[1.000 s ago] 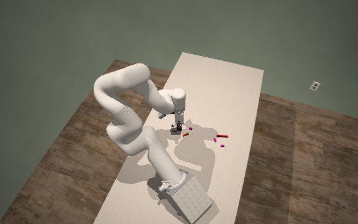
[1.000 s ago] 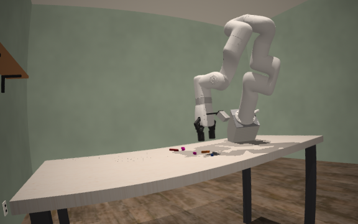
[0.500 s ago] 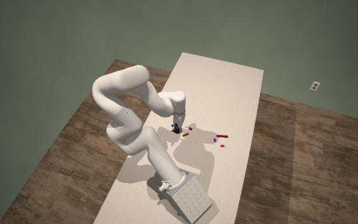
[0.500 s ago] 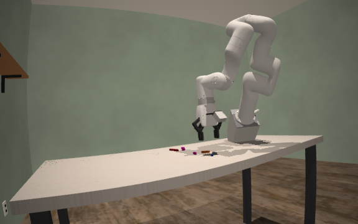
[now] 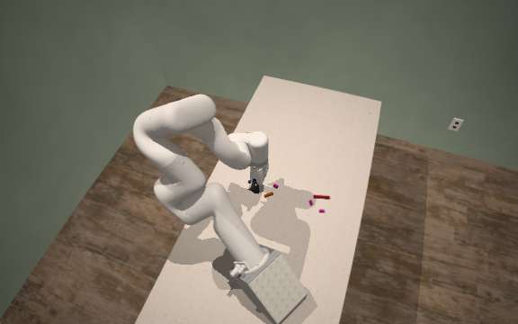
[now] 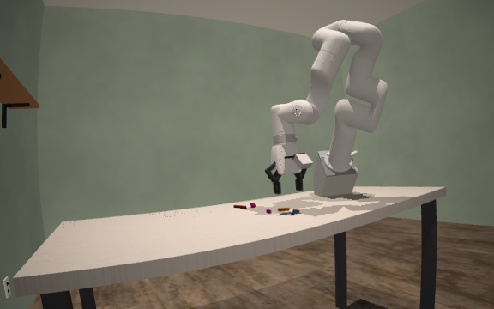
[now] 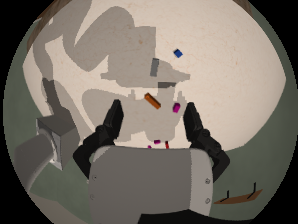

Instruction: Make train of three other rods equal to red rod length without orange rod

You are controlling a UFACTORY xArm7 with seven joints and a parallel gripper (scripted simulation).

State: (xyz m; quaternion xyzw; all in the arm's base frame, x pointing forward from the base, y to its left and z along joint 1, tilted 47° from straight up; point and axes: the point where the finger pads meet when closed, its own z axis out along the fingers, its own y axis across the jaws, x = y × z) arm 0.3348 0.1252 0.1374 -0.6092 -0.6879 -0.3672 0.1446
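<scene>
My gripper [image 5: 254,186] [image 6: 288,190] [image 7: 153,108] is open and empty, pointing down above the table. A grey rod [image 6: 296,211] [image 7: 154,67] lies in shadow; the top view does not show it clearly. A small blue rod [image 5: 249,182] [image 6: 292,214] [image 7: 178,53] lies near it. One magenta rod [image 5: 275,185] [image 6: 268,211] [image 7: 176,107] lies near the orange rod. A second magenta rod [image 5: 311,202] and a third magenta rod [image 5: 322,211] lie near the red rod [image 5: 321,196] [image 6: 239,207] [image 7: 167,145]. All rods in view lie apart.
An orange rod [image 5: 268,194] [image 6: 283,209] [image 7: 152,101] lies between the grey rod and the nearer magenta rod. The arm's base stands on the pale table [image 5: 322,126] [image 6: 165,240]. The arm's shadow covers part of the rod area. A wall shelf [image 6: 7,81] is far off.
</scene>
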